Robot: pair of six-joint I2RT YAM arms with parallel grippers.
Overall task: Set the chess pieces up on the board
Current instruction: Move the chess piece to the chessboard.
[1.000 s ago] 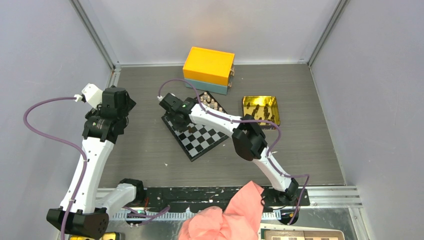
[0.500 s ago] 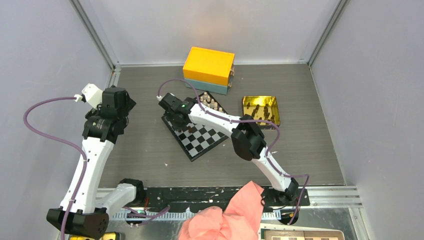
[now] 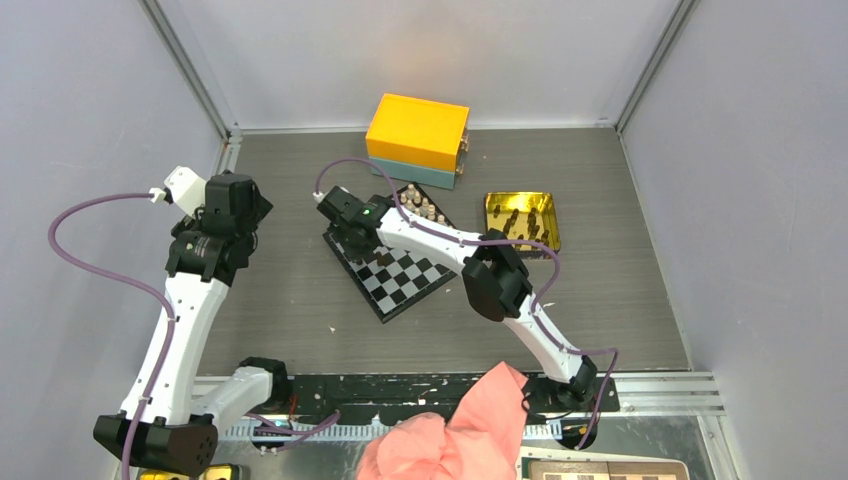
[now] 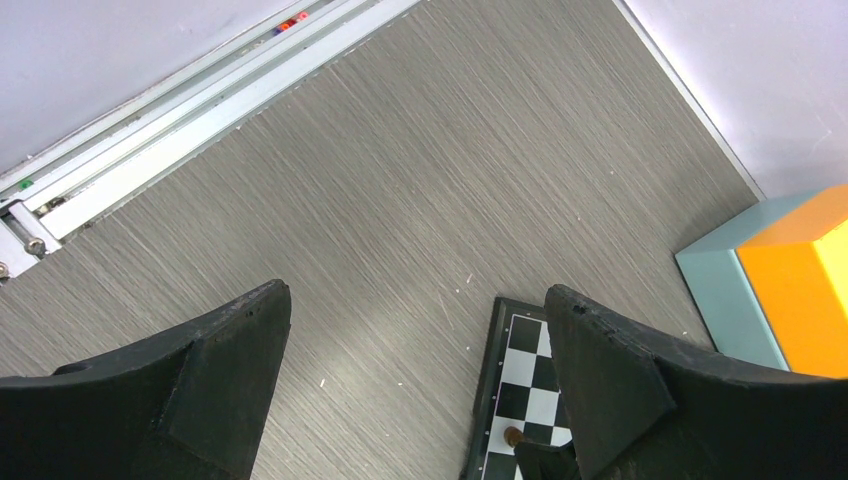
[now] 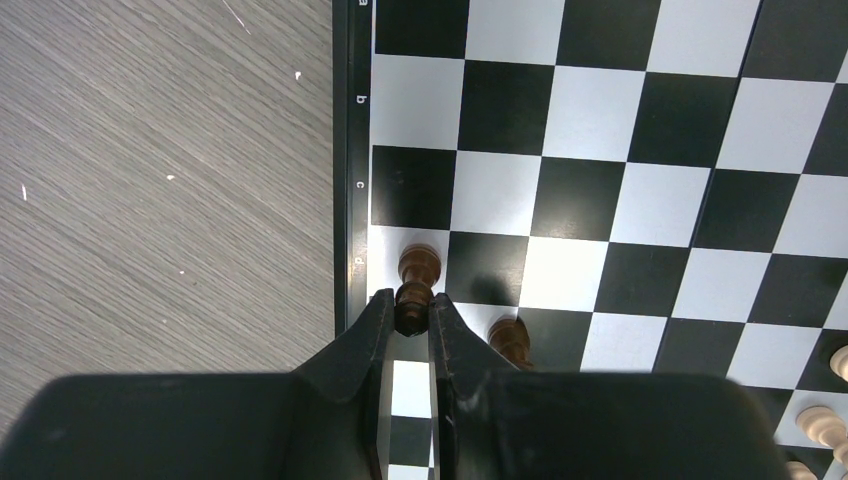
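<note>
The black-and-white board (image 3: 402,277) lies tilted mid-table. It fills most of the right wrist view (image 5: 600,150), and one corner shows in the left wrist view (image 4: 520,365). My right gripper (image 5: 411,305) is over the board's left edge (image 3: 356,238), shut on the top of a dark brown piece (image 5: 416,285) that stands on the white edge square by the letter d. A second dark piece (image 5: 510,340) stands beside it, and light tan pieces (image 5: 820,425) show at the lower right. More pieces (image 3: 425,208) stand along the board's far edge. My left gripper (image 4: 415,292) is open and empty above bare table left of the board (image 3: 232,205).
A yellow box on a teal base (image 3: 417,138) stands behind the board and also shows in the left wrist view (image 4: 800,290). A shiny gold tin (image 3: 521,221) lies to the right. A pink cloth (image 3: 455,430) and a brown-and-cream board (image 3: 605,470) lie at the near edge. A metal rail (image 4: 180,120) runs along the left wall.
</note>
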